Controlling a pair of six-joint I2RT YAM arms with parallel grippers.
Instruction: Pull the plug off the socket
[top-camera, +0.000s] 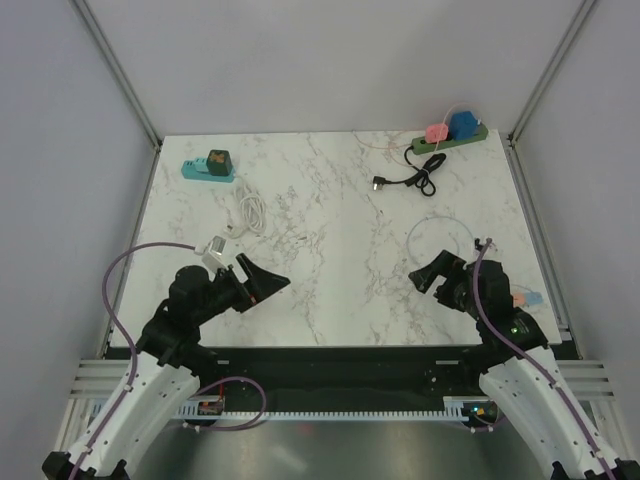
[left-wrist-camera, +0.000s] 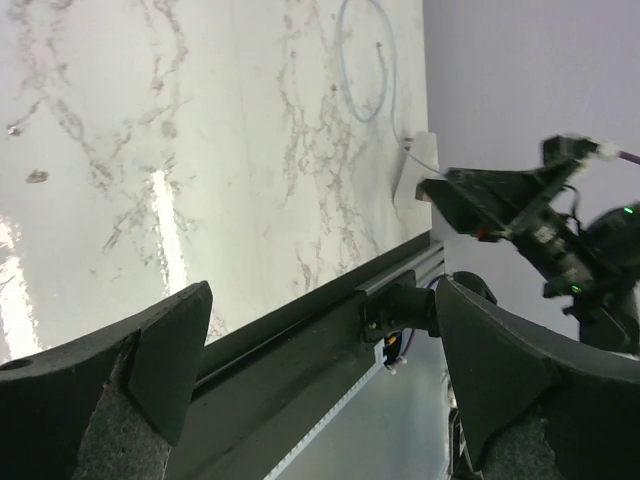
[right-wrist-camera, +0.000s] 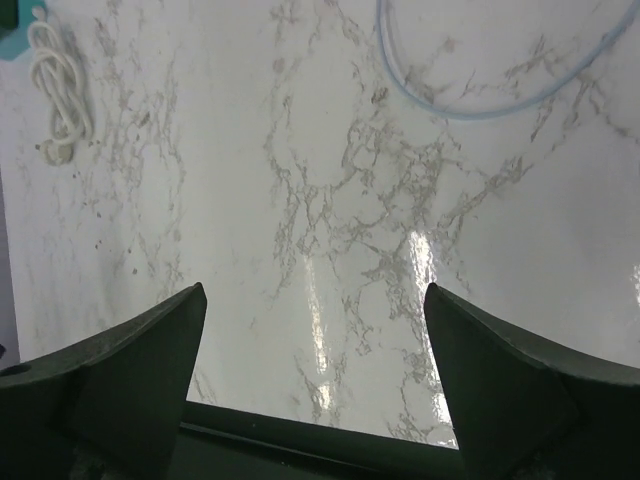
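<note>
The dark green power strip (top-camera: 421, 146) lay at the far right corner of the white marble tabletop (top-camera: 330, 260), its long axis running left to right, with a pink plug (top-camera: 437, 131) and a blue plug (top-camera: 463, 123) seated on top. It lay ahead of the right gripper (top-camera: 430, 272), the nearer one, and well apart from it. The right gripper and the left gripper (top-camera: 265, 285) both stood spread wide, holding nothing

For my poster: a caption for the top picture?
Left gripper and right gripper open over marble table; teal strip, green strip plugged.
</note>
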